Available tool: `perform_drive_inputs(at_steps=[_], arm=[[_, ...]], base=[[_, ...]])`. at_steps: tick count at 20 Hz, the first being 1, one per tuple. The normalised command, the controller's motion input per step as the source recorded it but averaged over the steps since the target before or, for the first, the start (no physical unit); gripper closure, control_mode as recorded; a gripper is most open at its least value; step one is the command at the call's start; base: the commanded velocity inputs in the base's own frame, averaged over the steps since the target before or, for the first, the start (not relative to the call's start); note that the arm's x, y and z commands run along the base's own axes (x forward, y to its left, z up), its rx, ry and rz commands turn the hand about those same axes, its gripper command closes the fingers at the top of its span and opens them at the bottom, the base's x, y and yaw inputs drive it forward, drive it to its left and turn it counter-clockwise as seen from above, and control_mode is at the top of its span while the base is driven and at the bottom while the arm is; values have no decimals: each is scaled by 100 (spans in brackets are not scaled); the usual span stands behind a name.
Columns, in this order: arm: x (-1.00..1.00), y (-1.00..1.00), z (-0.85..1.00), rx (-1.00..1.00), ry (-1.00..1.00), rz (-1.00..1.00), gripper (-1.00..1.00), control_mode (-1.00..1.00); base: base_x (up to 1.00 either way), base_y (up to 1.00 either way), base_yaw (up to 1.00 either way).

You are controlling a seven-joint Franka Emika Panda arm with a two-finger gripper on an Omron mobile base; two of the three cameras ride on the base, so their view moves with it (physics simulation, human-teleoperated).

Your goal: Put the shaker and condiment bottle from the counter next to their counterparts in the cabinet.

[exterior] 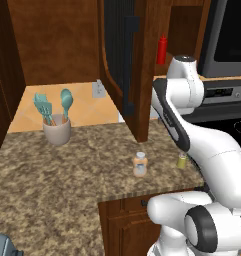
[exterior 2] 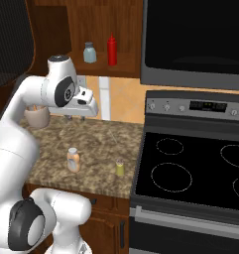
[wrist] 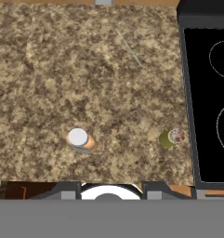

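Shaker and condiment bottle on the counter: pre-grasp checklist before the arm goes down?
1. Cabinet door open: ok, red squeeze bottle and a grey-lidded jar visible on the shelf.
2. Orange bottle with white cap upright on the counter: ok.
3. Small yellow-green shaker upright, near the stove edge: ok.
4. The two items apart, room for the fingers: ok.
5. Gripper above the counter, holding nothing: ok.
6. Fingers open wide enough: cannot tell.
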Motion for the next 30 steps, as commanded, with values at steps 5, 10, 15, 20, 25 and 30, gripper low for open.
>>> perform_drive_inputs(at_steps=[5, 10, 15, 20, 25, 30], arm=[[-26, 1, 0, -1, -8, 0, -100, -100], [-39, -11, -9, 0, -10, 0, -100, -100], [-51, -37, -25, 0, -7, 0, -100, -100], [-31, -46, -13, 0, -15, 1, -100, -100], [-15, -49, -4, 0, -12, 11, -100, -100], [-24, -57, -4, 0, -19, 14, -100, -100]], base=[[0, 0, 0], [0, 0, 0], [0, 0, 0], [0, 0, 0], [0, 0, 0], [0, 0, 0]])
